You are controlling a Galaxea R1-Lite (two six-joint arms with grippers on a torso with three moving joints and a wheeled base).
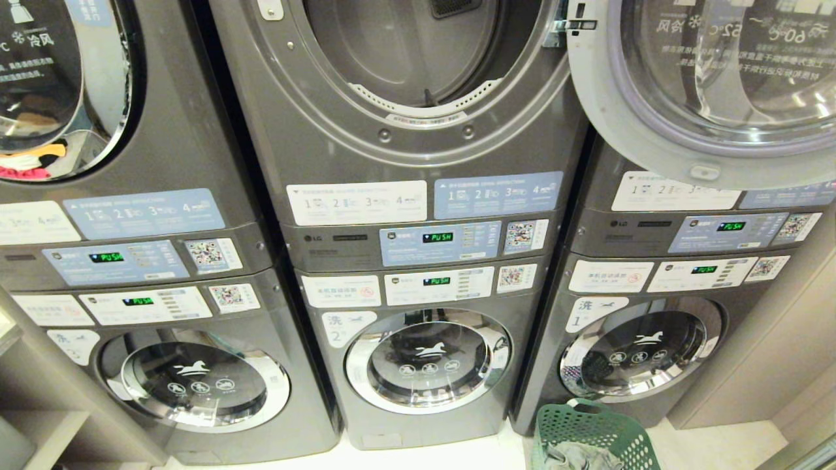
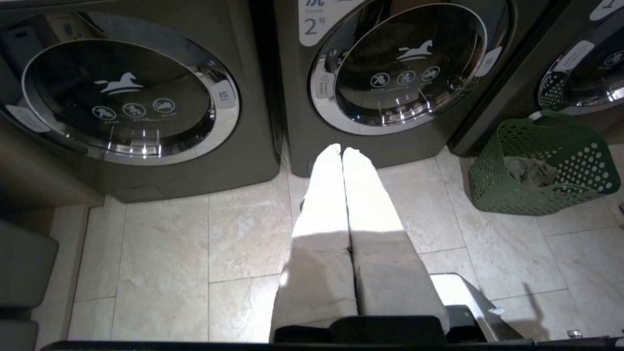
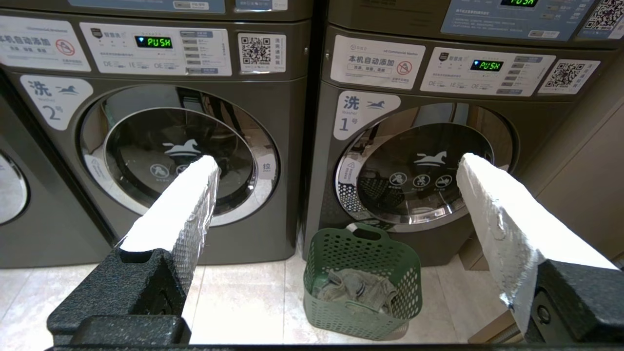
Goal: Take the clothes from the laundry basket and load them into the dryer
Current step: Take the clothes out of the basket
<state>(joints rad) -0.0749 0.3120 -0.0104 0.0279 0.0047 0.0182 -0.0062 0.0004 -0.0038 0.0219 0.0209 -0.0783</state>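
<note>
The green laundry basket [image 1: 575, 424] stands on the floor in front of the right-hand washer, at the bottom edge of the head view. Grey clothes [image 3: 356, 290] lie crumpled in its bottom. They also show in the head view as clothes [image 1: 581, 457] and in the left wrist view as clothes [image 2: 529, 170]. The middle dryer [image 1: 313, 98] in the upper row has its round mouth open, and its drum looks empty. My right gripper [image 3: 339, 161] is open wide, above and short of the basket [image 3: 360, 253]. My left gripper [image 2: 341, 148] is shut on nothing above the floor tiles, left of the basket [image 2: 580, 165]. Neither arm shows in the head view.
The dryer's door [image 1: 712, 85] hangs swung out to the right, over the right-hand stack. Three washers [image 1: 428, 359] with closed round doors fill the lower row. A beige wall panel [image 1: 771, 352] closes the right side. A shelf [image 1: 39, 418] sits low on the left. The floor [image 2: 161, 243] is pale tile.
</note>
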